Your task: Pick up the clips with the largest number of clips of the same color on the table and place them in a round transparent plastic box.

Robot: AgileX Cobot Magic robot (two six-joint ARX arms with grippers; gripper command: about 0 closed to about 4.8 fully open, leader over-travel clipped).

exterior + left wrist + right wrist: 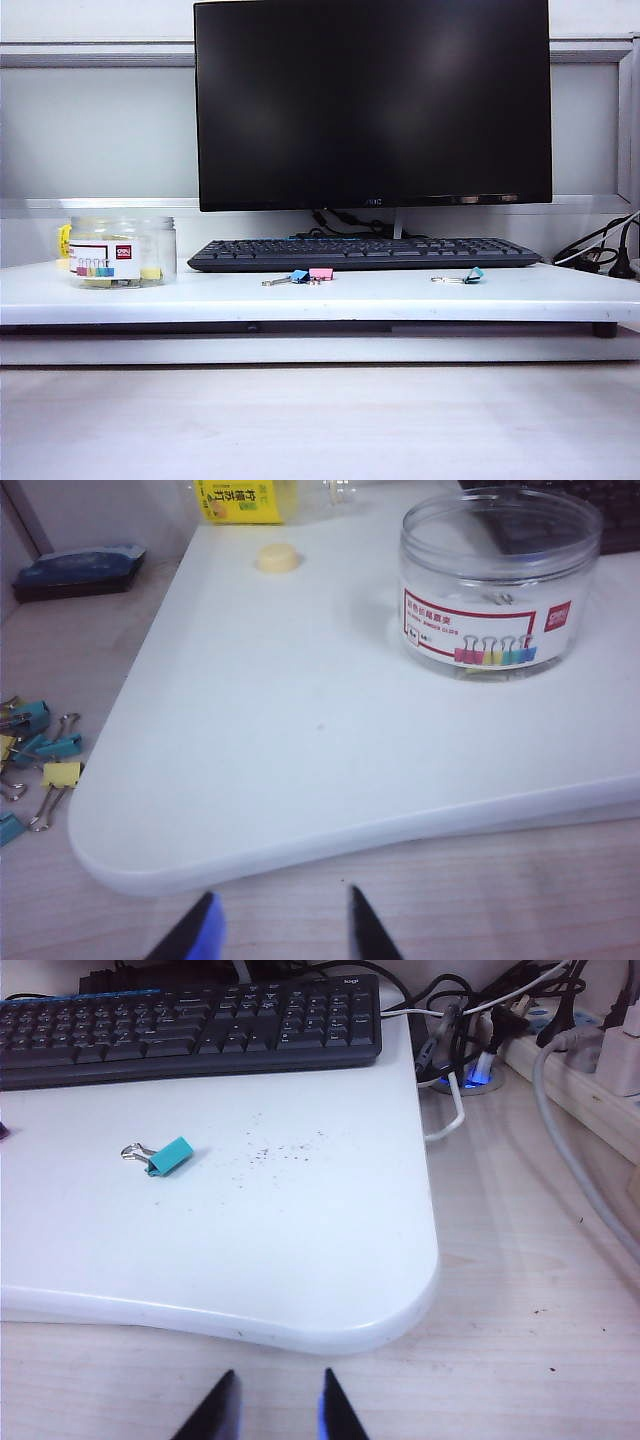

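Left gripper (282,925): jaws stand apart with a narrow gap, nothing between them. It is held low over the wooden desk, just in front of the rounded corner of the white raised board (300,740). Right gripper (275,1405): same condition, fingers parted and empty, near the opposite front corner of the board (330,1260). Neither gripper appears in the exterior view.

Task items: the round transparent plastic box (498,580) stands upright, lid off, on the left end of the board. Yellow shapes show through its wall (150,272) in the exterior view; these appear to be yellow clips already inside, but their count cannot be confirmed.

Hazards:
- A loose heap of clips (35,760) lies on the desk beside the board, including at least two yellow clips (60,774). The left arm could mistake one for a remaining target.
- The teal clip (168,1156), blue clip (298,276) and pink clip (321,273) remain on the board. Picking any would be a colour error.
- The jar is light; a sideways arm sweep could tip it.

Surroundings: keyboard (360,253) and dark monitor (372,100) sit behind the clips. A yellow cap (277,557) and yellow-labelled bottle (240,498) lie beyond the jar. Cables and a power strip (590,1060) crowd the right side.
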